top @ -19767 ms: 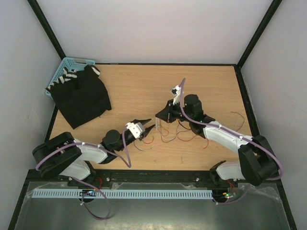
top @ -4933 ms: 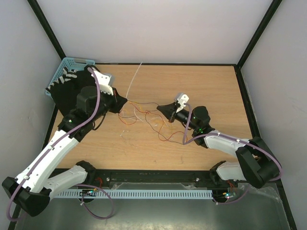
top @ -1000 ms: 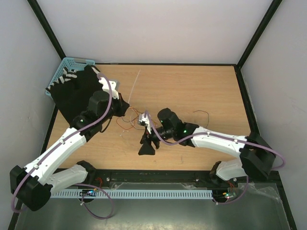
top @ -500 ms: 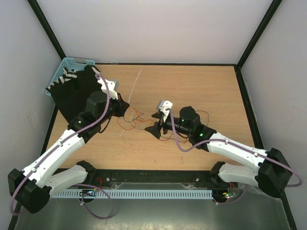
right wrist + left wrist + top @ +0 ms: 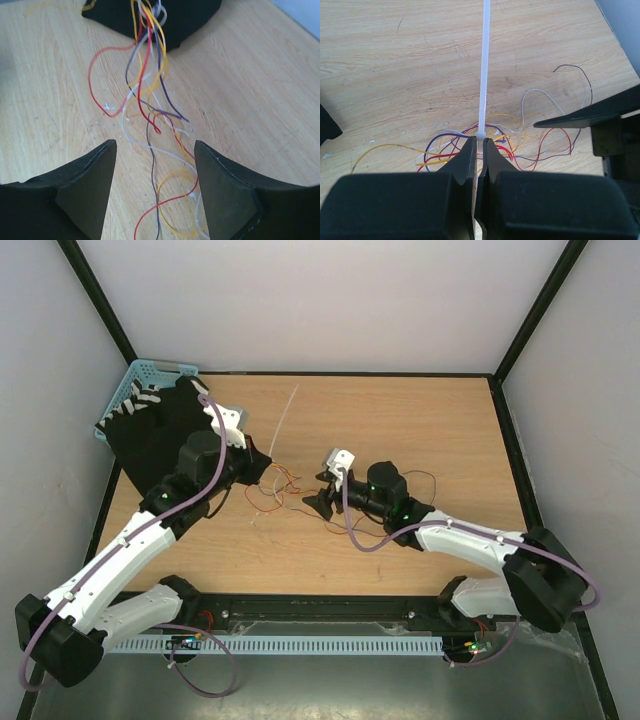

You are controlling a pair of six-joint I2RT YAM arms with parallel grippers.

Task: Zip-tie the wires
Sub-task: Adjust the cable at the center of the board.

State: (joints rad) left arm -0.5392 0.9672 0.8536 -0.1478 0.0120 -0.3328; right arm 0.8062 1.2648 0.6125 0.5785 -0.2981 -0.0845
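Note:
Thin red, yellow, purple and white wires (image 5: 284,489) hang in a loose tangle over the wooden table (image 5: 420,420). A white zip tie (image 5: 483,65) loops them at its head and its long tail points toward the back of the table. My left gripper (image 5: 479,142) is shut on the zip tie just below the head, seen in the top view as left gripper (image 5: 262,466). My right gripper (image 5: 155,150) stands open low over the trailing wires (image 5: 150,115), a strand lying between its fingers, untouched. In the top view the right gripper (image 5: 316,492) faces the left one.
A black cloth (image 5: 160,435) lies at the back left, partly over a blue basket (image 5: 135,380). One loose dark wire (image 5: 422,477) lies behind the right arm. Black frame posts border the table on both sides.
My right gripper has swung from the near edge toward the back and now faces the wire bundle, still open. The left gripper has risen and moved left, shut on the zip tie.

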